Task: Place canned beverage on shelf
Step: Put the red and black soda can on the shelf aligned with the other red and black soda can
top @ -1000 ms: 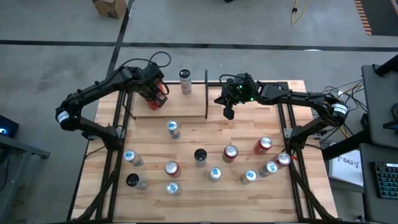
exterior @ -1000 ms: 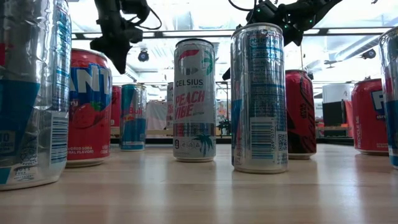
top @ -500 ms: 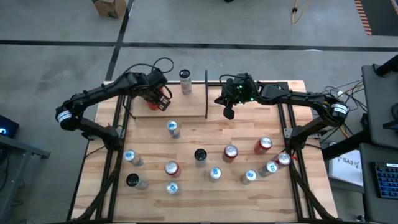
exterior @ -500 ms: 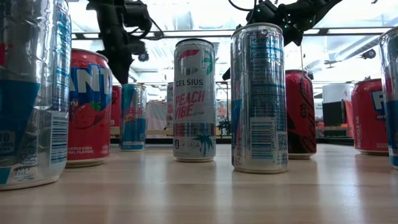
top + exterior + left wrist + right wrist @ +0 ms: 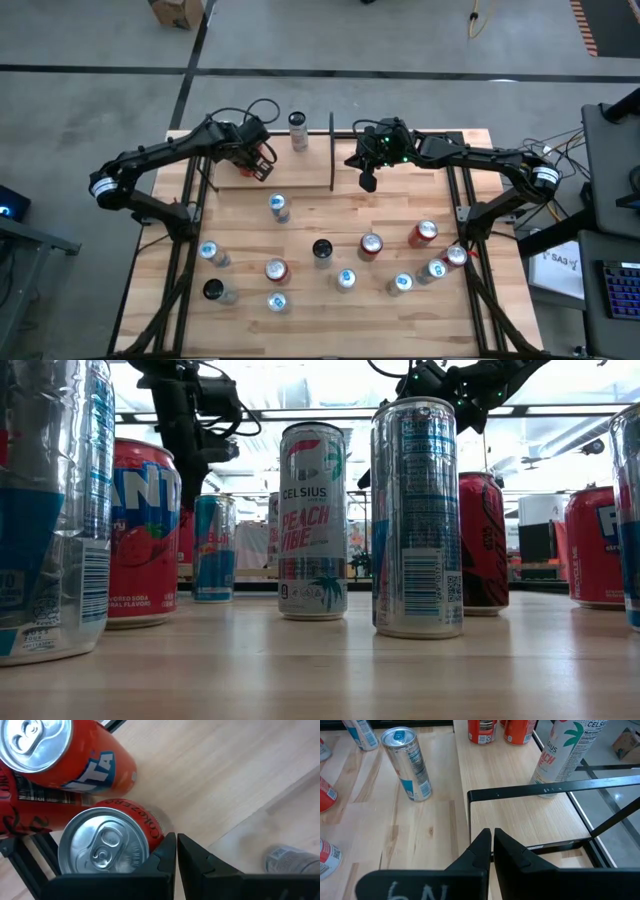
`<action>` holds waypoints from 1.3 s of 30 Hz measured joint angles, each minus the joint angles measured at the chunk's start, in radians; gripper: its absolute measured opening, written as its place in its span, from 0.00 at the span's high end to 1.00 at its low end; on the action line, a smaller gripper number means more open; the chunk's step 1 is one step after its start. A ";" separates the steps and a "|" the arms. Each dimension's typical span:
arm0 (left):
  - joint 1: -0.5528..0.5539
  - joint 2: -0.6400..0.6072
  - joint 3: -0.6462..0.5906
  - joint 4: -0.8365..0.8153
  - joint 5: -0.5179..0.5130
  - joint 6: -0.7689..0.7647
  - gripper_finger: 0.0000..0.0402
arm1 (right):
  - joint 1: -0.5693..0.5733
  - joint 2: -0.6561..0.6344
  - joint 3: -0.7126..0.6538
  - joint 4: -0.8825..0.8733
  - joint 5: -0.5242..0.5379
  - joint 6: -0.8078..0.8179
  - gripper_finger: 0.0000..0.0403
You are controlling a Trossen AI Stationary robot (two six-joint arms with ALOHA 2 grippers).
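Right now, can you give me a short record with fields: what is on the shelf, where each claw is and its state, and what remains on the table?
shelf: narrow black-framed bay at the table's far edge
cans on shelf: three red cans at the left end, one Celsius can near the divider
left claw: shut, empty, over the shelf beside the red cans
right claw: shut, empty, just right of the divider
loose cans: about a dozen standing on the table, red, silver and black tops
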 joint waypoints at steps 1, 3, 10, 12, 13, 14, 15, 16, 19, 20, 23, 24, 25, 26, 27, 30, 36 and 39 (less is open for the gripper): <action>0.000 0.000 0.000 0.000 -0.001 0.000 1.00 | 0.000 0.000 0.000 0.000 0.000 0.000 0.98; 0.001 0.000 0.000 0.000 -0.015 -0.003 1.00 | 0.000 0.000 0.000 0.000 0.000 0.000 0.98; 0.003 0.000 0.000 0.000 -0.054 -0.017 1.00 | 0.000 0.000 0.000 0.000 0.000 0.000 0.98; 0.003 0.000 0.000 0.000 -0.053 -0.019 1.00 | 0.000 0.000 0.000 0.000 0.000 0.000 0.98; 0.003 0.000 0.000 0.000 -0.053 -0.022 1.00 | 0.000 0.000 0.000 0.000 0.000 0.000 0.98; 0.003 0.000 -0.001 0.000 -0.050 -0.023 1.00 | 0.000 0.000 0.000 0.000 0.000 0.000 0.98; 0.003 0.000 0.001 -0.001 -0.042 -0.023 1.00 | 0.000 0.000 0.000 0.000 0.000 0.000 0.98; 0.003 0.000 0.007 -0.002 -0.031 -0.023 1.00 | 0.000 0.000 0.000 0.000 0.000 0.000 0.98; 0.003 -0.001 0.049 -0.010 -0.024 0.005 1.00 | 0.000 0.000 0.000 0.000 0.000 0.000 0.98; 0.004 -0.001 0.070 -0.028 -0.029 0.020 1.00 | 0.000 0.000 0.000 0.000 0.000 0.000 0.98; 0.026 -0.002 0.134 -0.079 -0.069 0.084 1.00 | 0.000 0.000 0.000 0.000 0.000 0.000 0.98; 0.039 -0.002 0.151 -0.090 -0.072 0.106 1.00 | 0.000 0.000 0.000 0.000 0.000 0.000 0.98; 0.053 -0.003 0.162 -0.099 -0.072 0.127 1.00 | 0.000 0.000 0.000 0.000 0.000 0.000 0.98; 0.068 -0.003 0.167 -0.107 -0.072 0.137 1.00 | 0.000 0.000 0.000 0.000 0.000 0.000 0.98; 0.081 -0.003 0.168 -0.115 -0.071 0.144 1.00 | 0.000 0.000 0.000 0.000 0.000 0.000 0.98; 0.112 -0.003 0.149 -0.125 -0.068 0.160 1.00 | 0.000 0.000 0.000 0.000 0.000 0.000 0.98; 0.124 -0.003 0.100 -0.125 -0.047 0.142 1.00 | 0.000 0.000 0.000 0.000 0.000 0.000 0.98; 0.124 -0.007 0.082 -0.123 -0.057 0.118 1.00 | 0.000 0.000 0.000 0.000 0.000 0.000 0.98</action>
